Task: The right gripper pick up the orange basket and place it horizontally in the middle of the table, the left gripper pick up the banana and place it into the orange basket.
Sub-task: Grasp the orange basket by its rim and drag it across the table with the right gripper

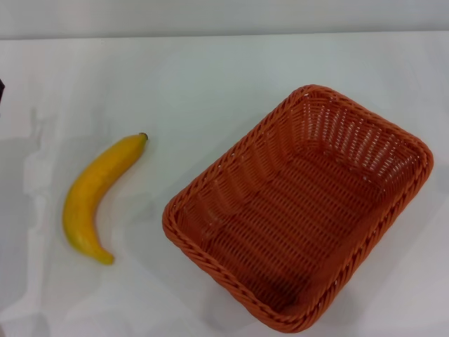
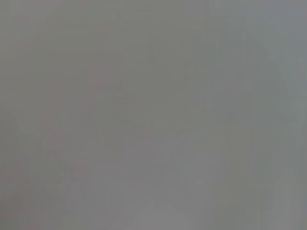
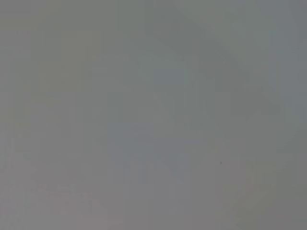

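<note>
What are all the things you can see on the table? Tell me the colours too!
banana: one, yellow with a dark tip, lying on the robot's left side of the table, apart from the basket.
orange basket: one, orange-brown woven, empty, sitting at a slant on the robot's right side.
table: one, white, under both things.
left pincer and right pincer: neither shows in any view; both wrist views show only plain grey.

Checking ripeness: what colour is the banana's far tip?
Dark green-black on the banana, seen best in the head view.
</note>
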